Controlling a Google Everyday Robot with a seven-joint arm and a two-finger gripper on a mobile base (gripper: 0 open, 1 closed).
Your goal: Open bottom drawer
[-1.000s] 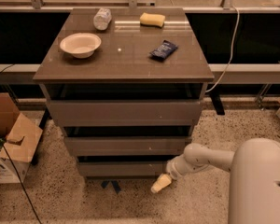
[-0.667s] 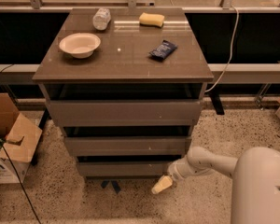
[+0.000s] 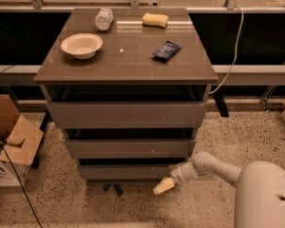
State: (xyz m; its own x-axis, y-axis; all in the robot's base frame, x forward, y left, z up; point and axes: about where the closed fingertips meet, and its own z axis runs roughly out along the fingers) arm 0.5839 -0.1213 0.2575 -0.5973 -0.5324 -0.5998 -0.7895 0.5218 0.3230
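The grey-brown cabinet (image 3: 126, 65) has three drawers. The bottom drawer (image 3: 123, 171) is the lowest, narrowest front, plain and handleless, with a dark gap above it. My gripper (image 3: 163, 185) is low near the floor, at the right end of the bottom drawer front, just below and in front of its lower right corner. Its cream-coloured fingertips (image 3: 161, 186) point down and left. My white arm (image 3: 209, 167) reaches in from the lower right.
On the cabinet top are a white bowl (image 3: 81, 45), a plastic bottle (image 3: 103, 19), a yellow sponge (image 3: 155, 19) and a dark snack packet (image 3: 166, 51). A cardboard box (image 3: 9, 144) stands on the floor at left. A cable (image 3: 230, 61) hangs at right.
The gripper has stayed at the bottom drawer's right end, shifting very slightly. The arm's elbow moved a little to the right. The drawers look unchanged.
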